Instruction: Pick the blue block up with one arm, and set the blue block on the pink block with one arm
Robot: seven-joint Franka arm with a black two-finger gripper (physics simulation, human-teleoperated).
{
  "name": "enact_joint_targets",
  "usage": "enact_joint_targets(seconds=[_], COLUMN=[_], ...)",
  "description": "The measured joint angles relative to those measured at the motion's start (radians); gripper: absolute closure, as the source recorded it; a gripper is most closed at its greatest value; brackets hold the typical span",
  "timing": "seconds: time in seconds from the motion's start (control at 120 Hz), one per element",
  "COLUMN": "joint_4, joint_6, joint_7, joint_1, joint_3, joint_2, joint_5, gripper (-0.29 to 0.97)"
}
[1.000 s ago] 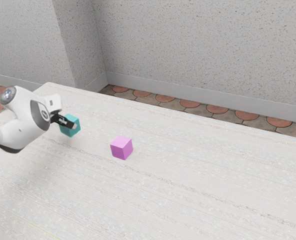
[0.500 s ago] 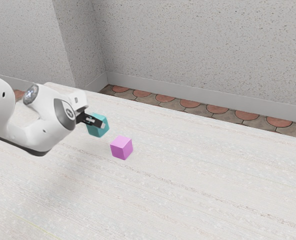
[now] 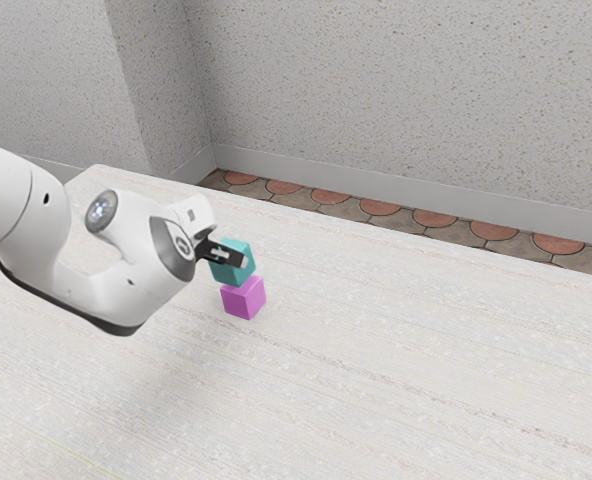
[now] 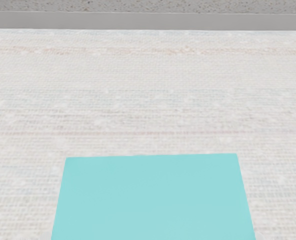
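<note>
Above the pink block [image 3: 244,298], which stands nearer the table's [image 3: 426,350] far edge, my pincer [image 3: 230,258] grips the blue block [image 3: 244,265] from two sides (it looks rather teal). The pick-up is done; lowering it onto the pink block and releasing are left, I judge.

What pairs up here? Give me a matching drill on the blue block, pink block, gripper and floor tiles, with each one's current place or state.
1 blue block
2 pink block
3 gripper
4 floor tiles

A sits on the table
B reddish-brown, beyond the table's far edge
C held over the pink one
D shut on the blue one

Pairs: 1-C, 2-A, 3-D, 4-B
</note>
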Motion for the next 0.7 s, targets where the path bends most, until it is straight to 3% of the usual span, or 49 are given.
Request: enact_joint_targets(seconds=[0.217,0.567,0.617,0.7], joint_4=[0.0,0.01,0.034,0.149], joint_6=[0.018,0.003,-0.046,-0.239], joint_7=[-0.001,0.013,0.03,0.052], joint_1=[-0.021,-0.027,-0.028,-0.035], joint_3=[0.004,0.037,0.091,0.226], joint_2=[0.01,-0.026,-0.062,-0.15], joint_5=[-0.003,0.005,0.041,0.197], gripper=[0.31,0.09,0.07,0.06])
